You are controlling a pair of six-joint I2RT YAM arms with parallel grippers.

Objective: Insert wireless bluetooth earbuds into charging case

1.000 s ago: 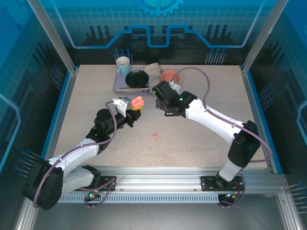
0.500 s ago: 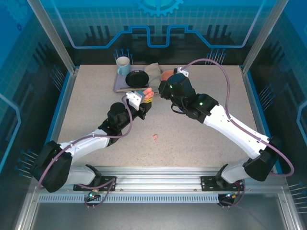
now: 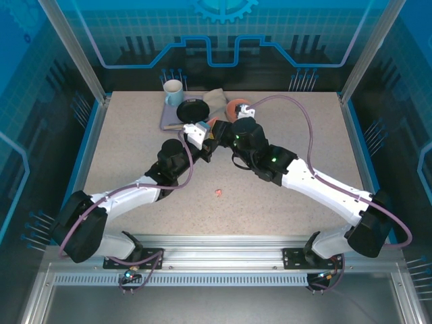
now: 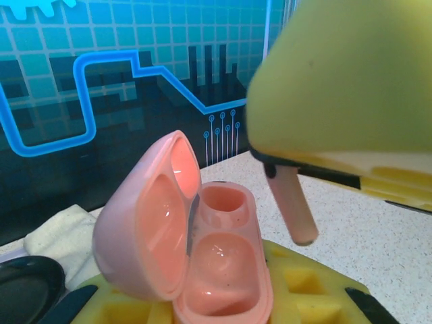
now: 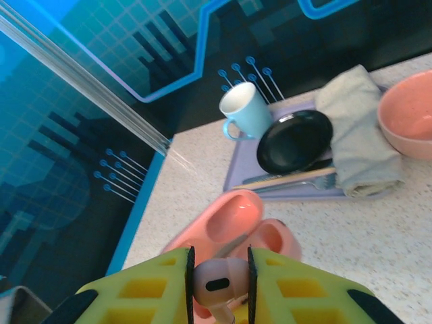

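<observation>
Grippers now meet near the back of the table (image 3: 128,142). The right gripper (image 3: 223,131), well apart from the left gripper (image 3: 204,135) one second ago, has come right next to it. The right fingers are clamped on a pink earbud (image 5: 217,283), stem down. In the left wrist view this stem hangs just to the right of the open case (image 4: 219,270), not yet inside. The left gripper is closed on the case, with the lid tilted back and both sockets empty. I judge the insertion can begin now. A second earbud (image 3: 218,192) lies on the table, where it was before.
</observation>
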